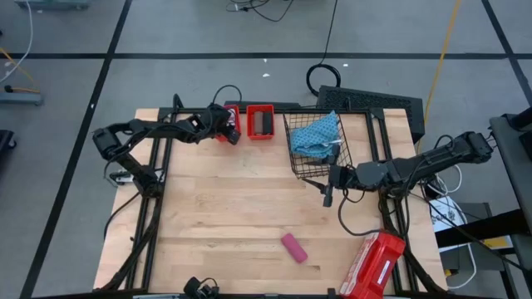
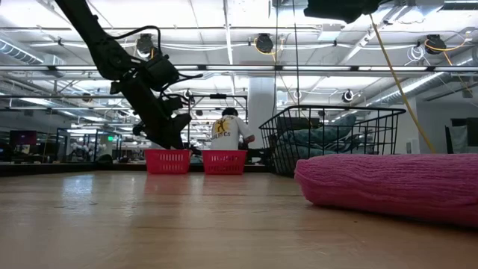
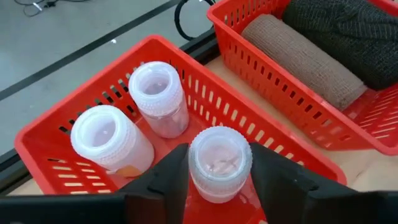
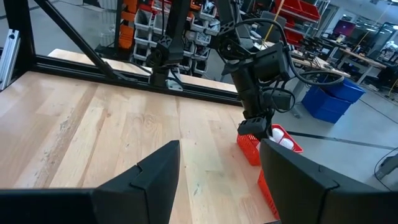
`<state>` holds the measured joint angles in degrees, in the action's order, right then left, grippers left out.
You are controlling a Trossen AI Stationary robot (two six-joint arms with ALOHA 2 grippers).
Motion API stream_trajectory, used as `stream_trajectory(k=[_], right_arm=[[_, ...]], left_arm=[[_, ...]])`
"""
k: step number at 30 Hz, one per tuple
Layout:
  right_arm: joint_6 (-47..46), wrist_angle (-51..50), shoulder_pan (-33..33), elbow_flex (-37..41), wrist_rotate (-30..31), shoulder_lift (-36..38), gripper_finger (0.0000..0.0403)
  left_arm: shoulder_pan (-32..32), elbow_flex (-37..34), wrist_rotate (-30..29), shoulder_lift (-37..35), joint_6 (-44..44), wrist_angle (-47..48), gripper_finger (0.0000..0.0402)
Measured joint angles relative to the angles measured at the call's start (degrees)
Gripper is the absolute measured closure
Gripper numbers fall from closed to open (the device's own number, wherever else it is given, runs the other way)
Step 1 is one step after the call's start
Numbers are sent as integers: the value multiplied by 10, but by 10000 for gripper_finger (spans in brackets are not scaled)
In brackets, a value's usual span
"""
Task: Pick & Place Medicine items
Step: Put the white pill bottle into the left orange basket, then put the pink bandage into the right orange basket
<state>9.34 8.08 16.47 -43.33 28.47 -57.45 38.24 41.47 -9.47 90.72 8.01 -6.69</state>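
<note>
My left gripper [image 3: 219,186] is at the far left red basket [image 1: 228,124] and is opening around a small white-capped vial [image 3: 219,163]. Two more vials [image 3: 111,138] [image 3: 158,94] stand in that basket. The neighbouring red basket [image 1: 260,122] holds a brown rolled cloth [image 3: 298,59] and a black one [image 3: 351,34]. A pink tube [image 1: 293,247] lies on the table near the front; it fills the low view's right [image 2: 396,183]. My right gripper [image 1: 327,193] is open and empty over the table's right middle, and shows in its wrist view [image 4: 217,180]. My left gripper has the vial between its two fingers [image 3: 166,177], on opposite sides of the vial's upper part by the cap [image 3: 194,171]. The fingers come from above, pointing down into the basket. The vial stands upright, cap up; its bottom is hidden.
A black wire basket [image 1: 293,158] with a blue patterned cloth [image 1: 318,137] stands at the far right, just behind my right gripper. A large red case [image 1: 374,264] lies at the front right corner. Bare wood lies between the baskets and the pink tube.
</note>
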Motion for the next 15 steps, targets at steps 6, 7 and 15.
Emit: stream_trajectory(k=[6,7,15], right_arm=[[-3,-2,0,0,0,0,193],[-3,-2,0,0,0,0,193],[-2,-2,0,0,0,0,193]], left_arm=[[0,0,0,-3,-4,9,169],[0,0,-1,-3,-4,10,161],[-2,23,0,-28,-20,59,124]])
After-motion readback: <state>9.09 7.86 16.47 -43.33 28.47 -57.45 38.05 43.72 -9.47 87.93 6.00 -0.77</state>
